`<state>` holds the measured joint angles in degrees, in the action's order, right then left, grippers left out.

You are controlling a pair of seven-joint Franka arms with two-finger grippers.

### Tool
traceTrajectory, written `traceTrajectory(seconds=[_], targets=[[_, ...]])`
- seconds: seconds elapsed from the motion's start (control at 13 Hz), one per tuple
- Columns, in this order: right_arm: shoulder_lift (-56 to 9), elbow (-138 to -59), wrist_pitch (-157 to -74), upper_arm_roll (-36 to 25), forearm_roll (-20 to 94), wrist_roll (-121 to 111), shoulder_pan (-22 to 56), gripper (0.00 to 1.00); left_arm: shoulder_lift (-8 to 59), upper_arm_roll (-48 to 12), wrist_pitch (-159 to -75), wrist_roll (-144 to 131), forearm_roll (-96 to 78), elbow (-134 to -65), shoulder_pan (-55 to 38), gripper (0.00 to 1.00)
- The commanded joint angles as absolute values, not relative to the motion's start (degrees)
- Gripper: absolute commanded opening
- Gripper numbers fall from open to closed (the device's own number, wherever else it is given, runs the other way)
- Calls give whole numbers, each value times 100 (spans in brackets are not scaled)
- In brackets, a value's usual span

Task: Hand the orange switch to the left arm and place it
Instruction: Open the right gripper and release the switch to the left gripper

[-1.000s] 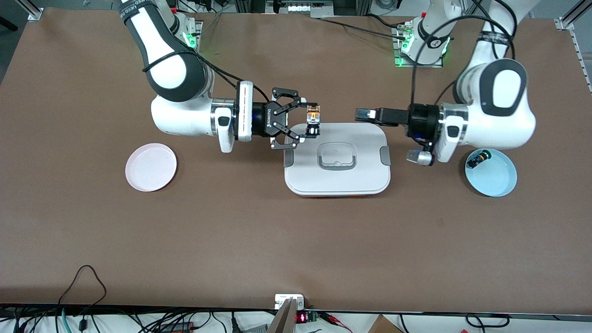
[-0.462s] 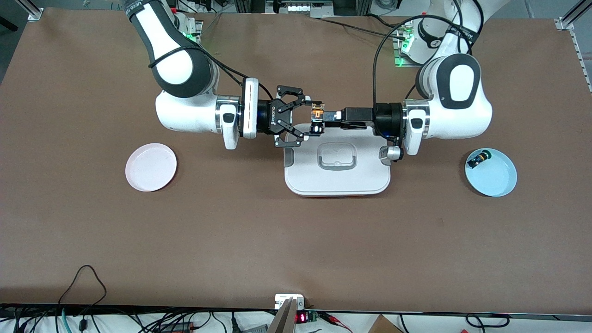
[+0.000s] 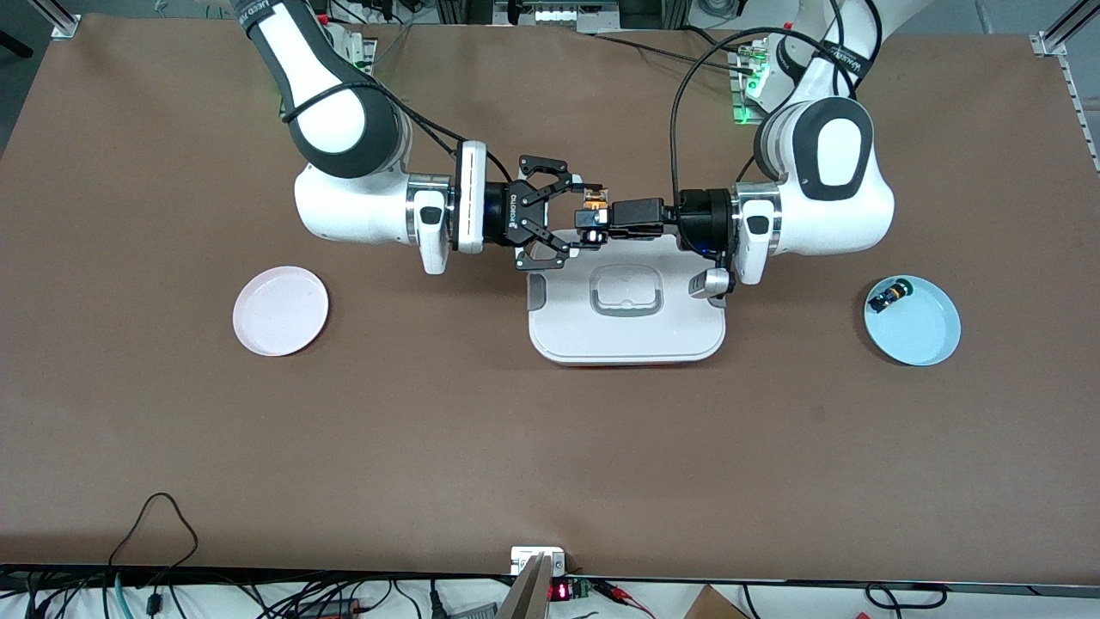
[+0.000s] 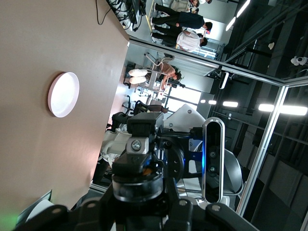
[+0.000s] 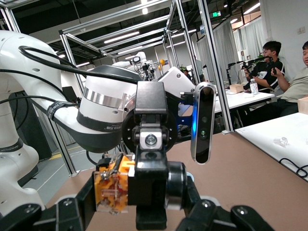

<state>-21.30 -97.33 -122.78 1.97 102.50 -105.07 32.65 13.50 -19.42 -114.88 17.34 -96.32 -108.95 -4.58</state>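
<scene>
The orange switch point(image 3: 592, 206) hangs in the air over the edge of the white box point(image 3: 627, 337) that lies farthest from the front camera. My right gripper point(image 3: 588, 217) is shut on it, one finger on each side. In the right wrist view the switch point(image 5: 112, 191) shows its orange end and black body. My left gripper point(image 3: 613, 218) has come in from the left arm's end, and its fingers point(image 5: 150, 120) are closing on the switch. In the left wrist view the switch point(image 4: 140, 185) sits between my left gripper's point(image 4: 140, 204) own jaws.
A pink plate point(image 3: 281, 311) lies toward the right arm's end of the table. A blue plate point(image 3: 921, 337) lies toward the left arm's end and holds the black switch with the green and blue cap point(image 3: 888, 295). Cables and a small device lie at the table's near edge.
My left arm has swung in from over the blue plate's side to the switch and its fingers now close on it. My right gripper has shifted slightly toward it, still holding the switch.
</scene>
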Motion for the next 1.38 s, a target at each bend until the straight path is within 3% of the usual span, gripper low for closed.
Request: traceTrajectory(seconds=[0.0,0.23,0.31,0.38,0.77,1.31], targets=[[-2065,-9729,-12463,211,10380,-10696,3331,8,1274,-1942,-11531,1854,-9747,-10925,-475,23],[-2057,-9729,-12463,211,10380,-10705,3340,8,1283,-1942,-11522,1863,-9738,-10881,-466,21],[-2057,-9729,-12454,211,10380,-10714,3340,20,1275,-1942,-11522,1863,-9738,-10872,-466,21],[-2013,-9747,-12445,220,10380,-10583,3331,99,1283,-1934,-11522,1855,-9738,-10872,-457,21],[-1934,-9808,-12437,211,10371,-10380,3287,100,1283,-1934,-11522,1811,-9694,-10811,-422,21],[-1503,-10695,-12393,211,9968,-10389,2559,100,1292,-1881,-11382,1635,-8458,-10591,-220,21]])
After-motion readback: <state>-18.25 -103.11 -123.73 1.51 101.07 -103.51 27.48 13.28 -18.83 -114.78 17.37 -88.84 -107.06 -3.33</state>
